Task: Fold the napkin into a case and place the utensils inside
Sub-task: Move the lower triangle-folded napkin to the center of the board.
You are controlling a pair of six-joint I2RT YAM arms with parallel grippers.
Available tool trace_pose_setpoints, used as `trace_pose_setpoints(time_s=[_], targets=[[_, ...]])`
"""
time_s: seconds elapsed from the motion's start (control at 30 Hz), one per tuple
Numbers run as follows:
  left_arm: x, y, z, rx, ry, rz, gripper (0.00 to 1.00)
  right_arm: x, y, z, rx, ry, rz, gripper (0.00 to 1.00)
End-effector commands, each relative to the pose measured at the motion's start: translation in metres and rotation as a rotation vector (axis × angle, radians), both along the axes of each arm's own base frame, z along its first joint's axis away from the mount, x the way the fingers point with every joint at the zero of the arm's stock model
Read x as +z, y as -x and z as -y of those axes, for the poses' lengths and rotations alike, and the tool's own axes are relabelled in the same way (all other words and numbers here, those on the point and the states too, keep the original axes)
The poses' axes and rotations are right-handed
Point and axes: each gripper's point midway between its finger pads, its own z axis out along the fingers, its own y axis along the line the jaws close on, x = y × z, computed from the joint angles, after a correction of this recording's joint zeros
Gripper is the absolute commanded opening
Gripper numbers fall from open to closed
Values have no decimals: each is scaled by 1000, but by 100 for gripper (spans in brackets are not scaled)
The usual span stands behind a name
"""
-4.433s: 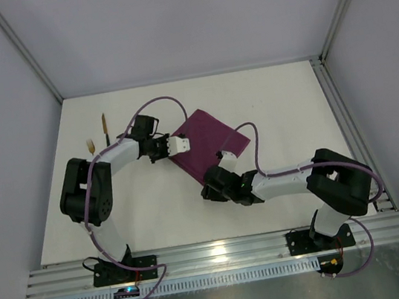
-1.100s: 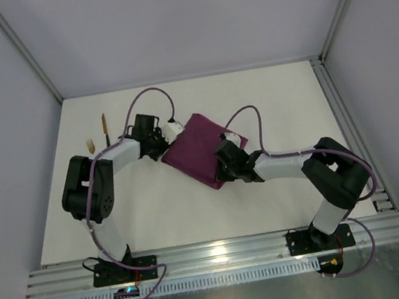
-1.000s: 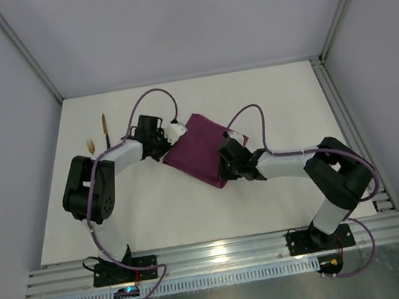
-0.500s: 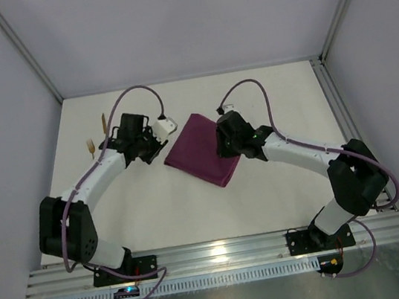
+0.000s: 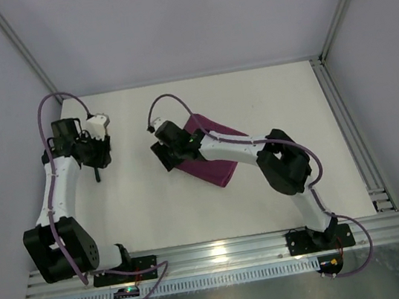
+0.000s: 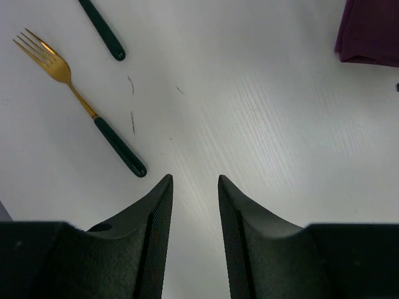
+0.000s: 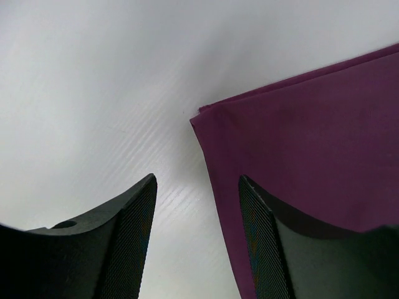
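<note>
White table, bearing one purple napkin, folded to a flat oblong and lying mid-table. Its left corner lay just beyond and below the fingertips of the right gripper, whose fingers stood wide apart, one over bare table and the other over the cloth, gripping nothing. The left gripper, fingers parted by a narrow gap and empty, hung over bare table well apart from the napkin, with the gold fork flat just ahead and to one side of its fingertips, untouched, and the knife beyond it, only its dark handle showing.
</note>
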Motion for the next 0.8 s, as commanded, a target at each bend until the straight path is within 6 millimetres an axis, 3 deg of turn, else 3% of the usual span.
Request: trace_pose_setpoints(time_s=[0.0,0.2,0.37,0.53,0.7,0.77], targets=[[5,23,13,-15,86,-27,38,-5,-3,-10,53,59,37,59],[1,27,17,-24,106,-22,38,-37,-2,-9,85,138,17,56],[0,29,26,-52,148,-23,38,-68,9,-4,111,187,-44,34],[4,29,26,-58,143,-16,38,-85,23,7,144,219,-93,15],[4,30,25,-66,134,-13,38,-78,41,9,254,220,-91,5],[4,32,26,-70,136,-18,38,-78,70,1,366,213,-118,4]])
